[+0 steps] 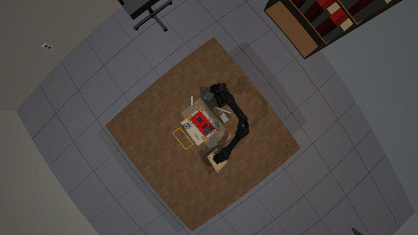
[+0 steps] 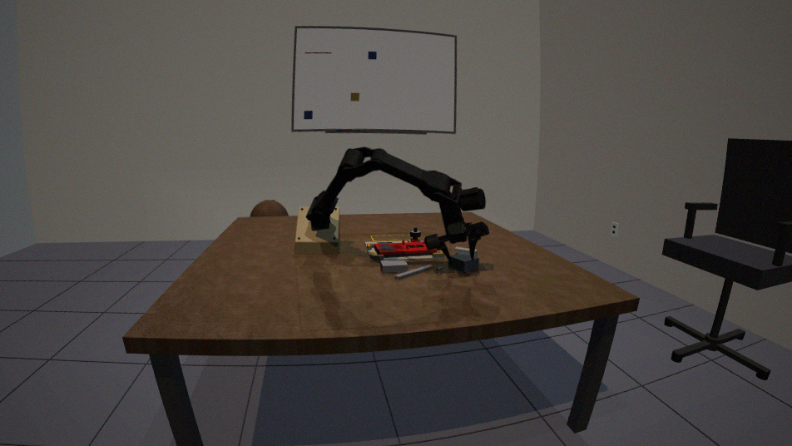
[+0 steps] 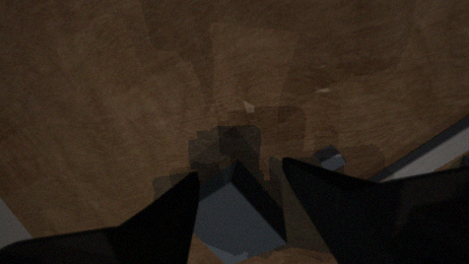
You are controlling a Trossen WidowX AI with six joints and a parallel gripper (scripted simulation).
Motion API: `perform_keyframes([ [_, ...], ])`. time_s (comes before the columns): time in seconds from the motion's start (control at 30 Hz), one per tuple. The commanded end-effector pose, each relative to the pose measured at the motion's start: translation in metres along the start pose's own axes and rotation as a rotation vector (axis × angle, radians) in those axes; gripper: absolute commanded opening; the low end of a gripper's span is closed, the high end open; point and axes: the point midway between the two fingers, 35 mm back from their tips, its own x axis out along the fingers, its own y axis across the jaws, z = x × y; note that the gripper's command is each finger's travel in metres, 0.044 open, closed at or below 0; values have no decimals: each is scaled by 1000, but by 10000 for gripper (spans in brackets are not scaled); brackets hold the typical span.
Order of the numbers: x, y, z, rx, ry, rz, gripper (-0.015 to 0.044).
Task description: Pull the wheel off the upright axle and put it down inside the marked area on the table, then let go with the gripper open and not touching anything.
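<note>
The wheel (image 1: 186,126) (image 2: 414,235), small and dark, sits at the upright axle on the pale board's left part in the top view. The marked area, a yellow outline (image 1: 179,141) (image 2: 388,235), lies on the table left of that board. My gripper (image 2: 461,259) (image 3: 240,170) is open, pointing down, with its fingers apart over a grey block (image 1: 208,96) (image 2: 464,263) (image 3: 236,222), away from the wheel. The block shows between the fingers in the wrist view; whether they touch it is unclear. The wheel is outside the wrist view.
A red panel (image 1: 206,128) lies on the board beside the wheel. A long grey bar (image 1: 222,110) (image 2: 413,271), a flat grey block (image 1: 223,117) (image 2: 393,266), a small cube (image 2: 438,270) (image 3: 331,160) and a short pale bar (image 1: 191,100) lie around it.
</note>
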Motion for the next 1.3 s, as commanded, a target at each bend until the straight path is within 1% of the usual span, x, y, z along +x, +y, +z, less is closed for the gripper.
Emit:
perform_keyframes([
  [0.0, -8, 7, -58, -212, 75, -16, 300],
  [0.17, -23, 7, -136, -520, 155, -40, 300],
  [0.33, -43, -8, -216, -885, 218, -79, 300],
  [0.47, -62, -28, -272, -1180, 247, -113, 300],
  [0.67, -95, -77, -345, -1680, 252, -185, 300],
  [0.73, -99, -83, -352, -1736, 249, -195, 300],
  [1.07, -99, -86, -346, -1736, 249, -195, 300],
  [1.17, -90, -88, -346, -1736, 249, -195, 300],
  [1.27, -70, -92, -348, -1736, 249, -194, 300],
])
